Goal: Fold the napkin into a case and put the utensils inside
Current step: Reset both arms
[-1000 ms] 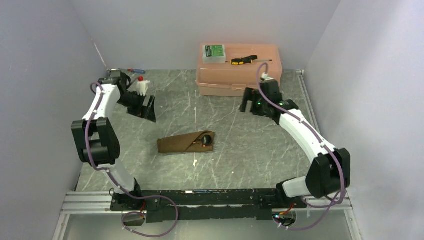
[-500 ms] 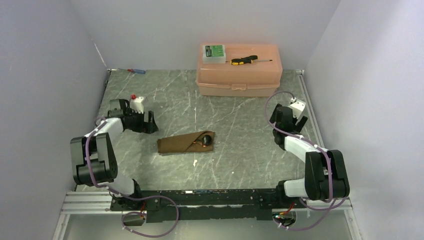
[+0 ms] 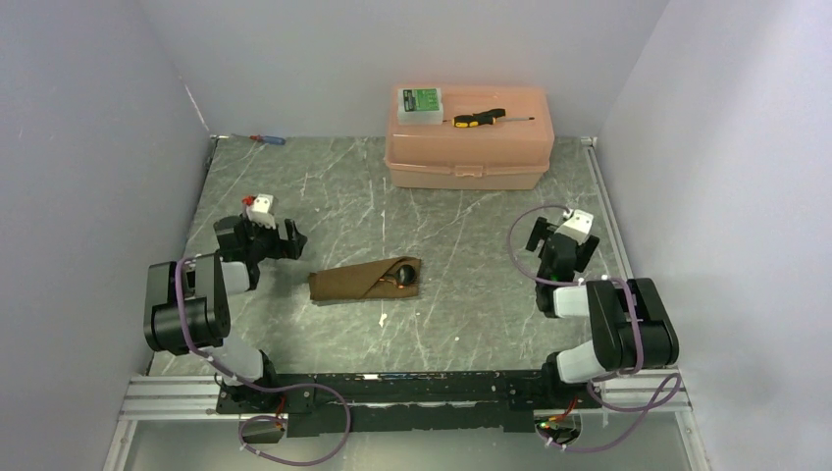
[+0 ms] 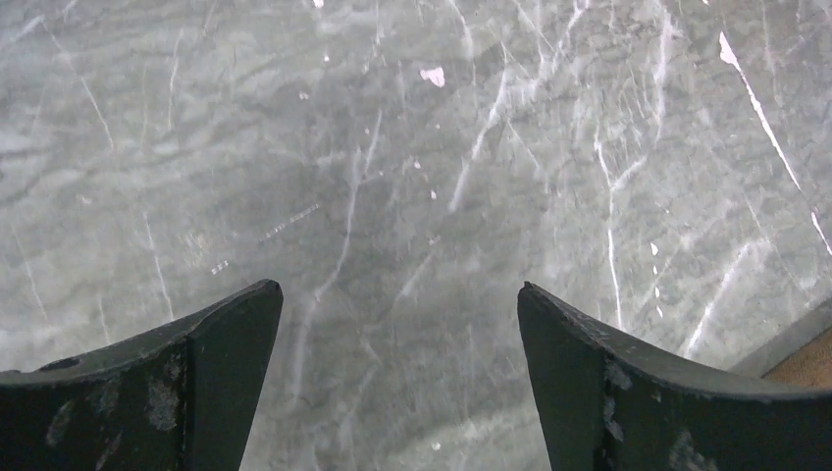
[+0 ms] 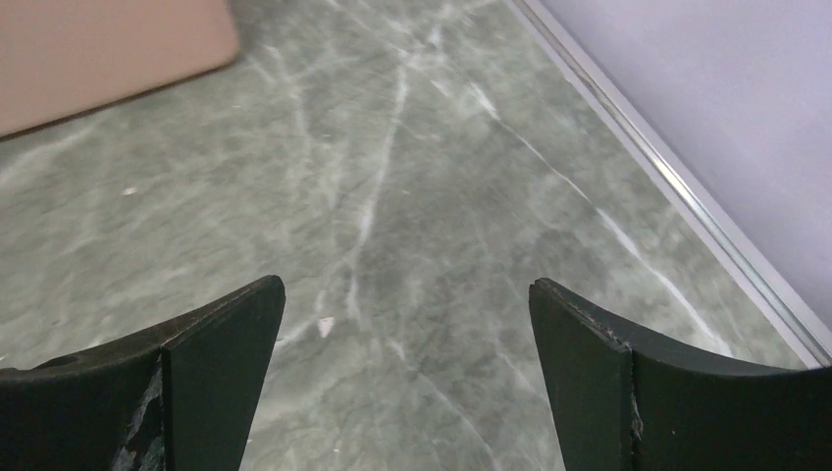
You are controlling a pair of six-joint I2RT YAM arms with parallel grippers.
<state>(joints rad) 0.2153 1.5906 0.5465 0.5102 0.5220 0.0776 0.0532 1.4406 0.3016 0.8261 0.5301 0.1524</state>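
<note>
Top external view: the narrow dark-brown cloth case (image 3: 355, 283) with a diagonal flap lies flat near the middle of the grey-green marbled desk (image 3: 451, 235). Its long side runs left to right. The small dark utensils (image 3: 403, 272) sit in its right-hand mouth, their black rounded end poking out. A tiny white scrap (image 3: 383, 318) lies on the desk just nearer than the case. The left gripper (image 3: 260, 235) is low over the desk towards the left edge, apart from the case, with its jaws spread wide and holding nothing. The right gripper (image 3: 560, 244) sits near the right edge, also spread wide and holding nothing. A pink plastic box (image 3: 461, 169) stands at the far edge. On its lid rest a small clear container with a green label (image 3: 420, 102) and a yellow-and-black screwdriver (image 3: 479, 118). A blue-and-red screwdriver (image 3: 267, 139) lies in the far left corner.

Left wrist view: the left gripper (image 4: 397, 329) shows two dark, scuffed fingers (image 4: 211, 378) set far apart over bare marbled surface (image 4: 392, 157). A brown sliver (image 4: 812, 365) shows at the lower right, too little to identify.

Right wrist view: the right gripper (image 5: 407, 329) has its fingers (image 5: 211, 368) equally wide over the desk (image 5: 392, 196). A corner of the pink box (image 5: 98, 49) shows upper left, and a metal strip (image 5: 667, 177) runs along the desk's right edge below the lilac wall (image 5: 726, 88).
</note>
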